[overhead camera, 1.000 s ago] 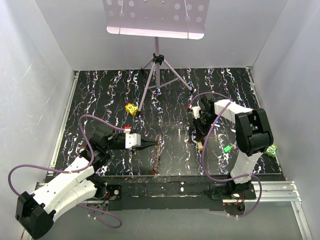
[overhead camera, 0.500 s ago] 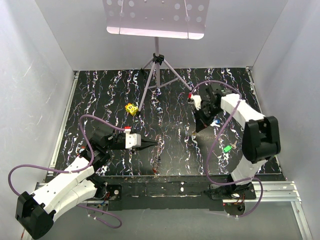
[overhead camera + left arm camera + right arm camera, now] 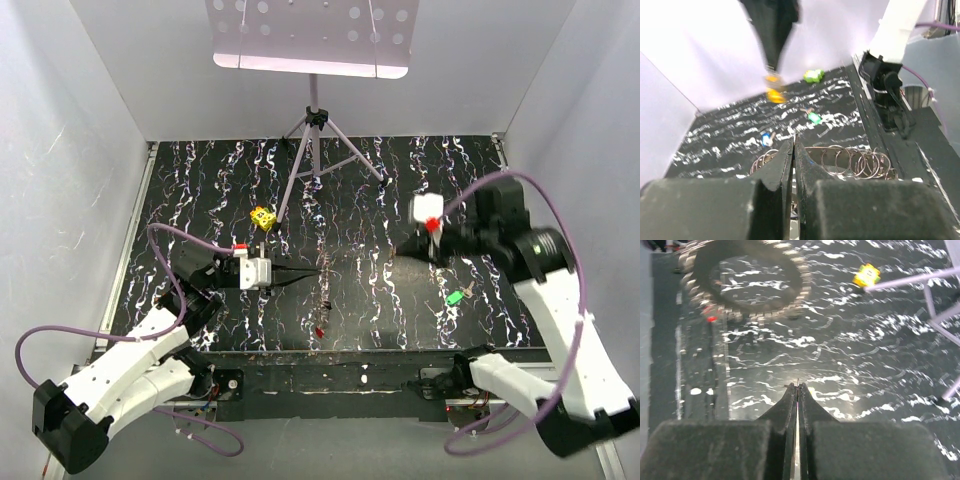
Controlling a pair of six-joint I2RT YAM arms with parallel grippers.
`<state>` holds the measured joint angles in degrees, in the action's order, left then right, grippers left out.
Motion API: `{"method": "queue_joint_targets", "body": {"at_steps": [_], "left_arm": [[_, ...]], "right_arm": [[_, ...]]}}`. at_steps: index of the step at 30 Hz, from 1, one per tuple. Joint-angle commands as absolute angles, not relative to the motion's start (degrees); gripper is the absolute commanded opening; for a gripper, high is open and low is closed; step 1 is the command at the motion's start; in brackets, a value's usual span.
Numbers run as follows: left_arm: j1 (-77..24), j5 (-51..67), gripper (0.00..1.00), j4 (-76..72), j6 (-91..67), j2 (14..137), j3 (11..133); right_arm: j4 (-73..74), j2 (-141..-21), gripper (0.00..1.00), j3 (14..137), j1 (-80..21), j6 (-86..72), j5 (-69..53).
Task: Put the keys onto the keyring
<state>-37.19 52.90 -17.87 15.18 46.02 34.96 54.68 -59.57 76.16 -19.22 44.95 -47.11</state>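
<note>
My left gripper [image 3: 312, 271] [image 3: 793, 145] is shut on the wire of the keyring [image 3: 850, 161], whose loops fan out on both sides of the jaws. In the right wrist view the keyring [image 3: 760, 315] hangs blurred at the top left, with a red-headed key [image 3: 711, 318] [image 3: 318, 330] on its lower edge. My right gripper [image 3: 400, 250] [image 3: 797, 386] is shut on an orange-headed key [image 3: 773, 92], which hangs below its tips in the left wrist view. A green key [image 3: 455, 297] [image 3: 815, 117] and a blue key [image 3: 766, 139] lie on the mat.
A yellow dotted cube [image 3: 263, 217] [image 3: 866, 275] sits left of a tripod stand [image 3: 315, 150] at the back centre. A green block [image 3: 813, 75] lies far right on the black marbled mat [image 3: 220, 180]. White walls close in three sides.
My right arm has lifted off the mat and swung toward the front and to the right, fingers now pointing left with the key. My left gripper has risen a little with the keyring.
</note>
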Motion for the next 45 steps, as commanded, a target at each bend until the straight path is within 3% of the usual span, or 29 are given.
{"method": "queue_joint_targets", "body": {"at_steps": [1,6,14,25,45], "left_arm": [[-37.0,54.5,0.00,-28.0,12.6,46.5,38.4],[-37.2,55.4,0.00,-34.6,9.5,46.8,37.0],[-38.1,55.5,0.00,-39.5,8.3,47.0,33.8],[-40.9,51.7,0.00,-29.1,17.3,48.0,33.3],[-42.1,50.2,0.00,-28.5,19.3,48.2,32.3]], "right_arm": [[55.1,-50.7,0.01,68.5,-24.5,47.1,-50.3],[55.1,-49.4,0.01,70.1,-32.6,47.1,-50.3],[55.1,-53.2,0.01,70.8,-35.9,47.1,-50.3],[55.1,-57.1,0.01,72.0,-42.9,47.1,-50.3],[55.1,-57.6,0.01,68.6,-47.8,47.1,-50.3]]}}
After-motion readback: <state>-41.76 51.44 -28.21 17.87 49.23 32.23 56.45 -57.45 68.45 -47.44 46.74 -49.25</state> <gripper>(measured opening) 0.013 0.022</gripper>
